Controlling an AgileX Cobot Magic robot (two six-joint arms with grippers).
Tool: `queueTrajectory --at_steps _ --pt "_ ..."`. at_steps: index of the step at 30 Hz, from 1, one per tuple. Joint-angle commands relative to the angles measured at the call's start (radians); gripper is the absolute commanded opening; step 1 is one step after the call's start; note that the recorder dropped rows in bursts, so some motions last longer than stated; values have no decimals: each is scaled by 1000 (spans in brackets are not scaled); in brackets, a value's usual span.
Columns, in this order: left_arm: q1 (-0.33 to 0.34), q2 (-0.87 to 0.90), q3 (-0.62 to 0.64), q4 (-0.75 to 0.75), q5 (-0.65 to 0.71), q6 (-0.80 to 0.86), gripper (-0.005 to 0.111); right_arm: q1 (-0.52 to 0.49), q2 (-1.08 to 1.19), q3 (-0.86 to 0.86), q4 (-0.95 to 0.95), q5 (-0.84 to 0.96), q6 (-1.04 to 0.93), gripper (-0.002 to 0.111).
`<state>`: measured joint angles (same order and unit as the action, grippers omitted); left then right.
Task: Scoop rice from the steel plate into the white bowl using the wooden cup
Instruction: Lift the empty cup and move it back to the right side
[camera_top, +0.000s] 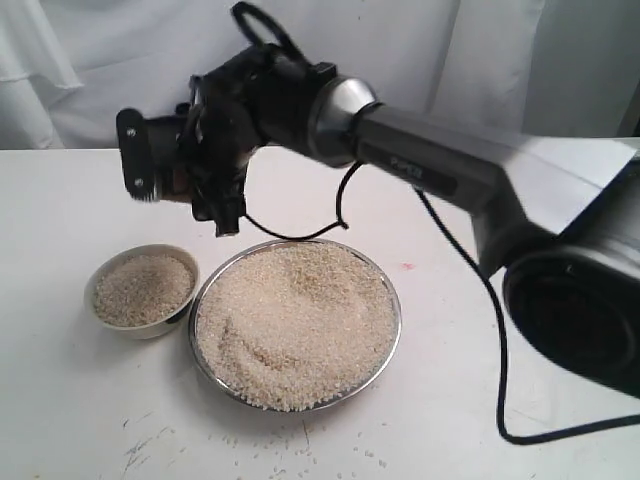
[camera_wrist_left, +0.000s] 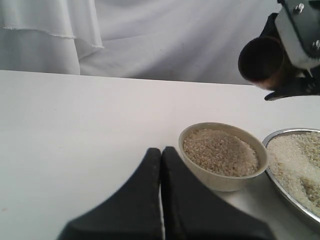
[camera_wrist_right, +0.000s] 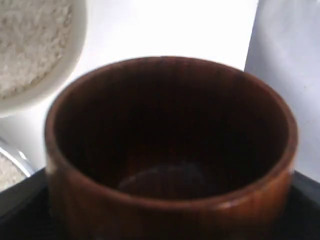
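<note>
Right end effector (camera_top: 175, 175): arm reaching leftward, raised above the desk (camera_top: 80, 420) near small cream-white ceramic bowl (camera_top: 140, 290), gripping tipped, empty reddish-brown wooden cup (camera_wrist_left: 262, 62). Left end effector (camera_wrist_left: 161, 200): fingers pressed together, holding nothing. Cup mostly hidden in exterior view.

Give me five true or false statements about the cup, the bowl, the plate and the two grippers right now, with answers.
1. The wooden cup is empty. True.
2. The white bowl is empty. False: rice fills it nearly to the rim.
3. The right gripper holds the cup in the air above the table. True.
4. The steel plate is scraped bare. False: rice covers it.
5. The left gripper stands wide open. False: its fingers are pressed together.
</note>
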<state>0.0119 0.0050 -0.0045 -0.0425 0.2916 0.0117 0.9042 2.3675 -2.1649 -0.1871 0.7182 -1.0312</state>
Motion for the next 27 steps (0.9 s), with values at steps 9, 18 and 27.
queueTrajectory --at_steps 9,18,27 --pt "-2 -5 5 -1 -6 -3 0 -312 -57 111 1107 -75 -293 0" --pt "-2 -5 5 -1 -6 -3 0 -376 -105 335 1405 -191 -621 0" --pt "-2 -5 5 -1 -6 -3 0 -388 -116 336 1489 -141 -586 0"
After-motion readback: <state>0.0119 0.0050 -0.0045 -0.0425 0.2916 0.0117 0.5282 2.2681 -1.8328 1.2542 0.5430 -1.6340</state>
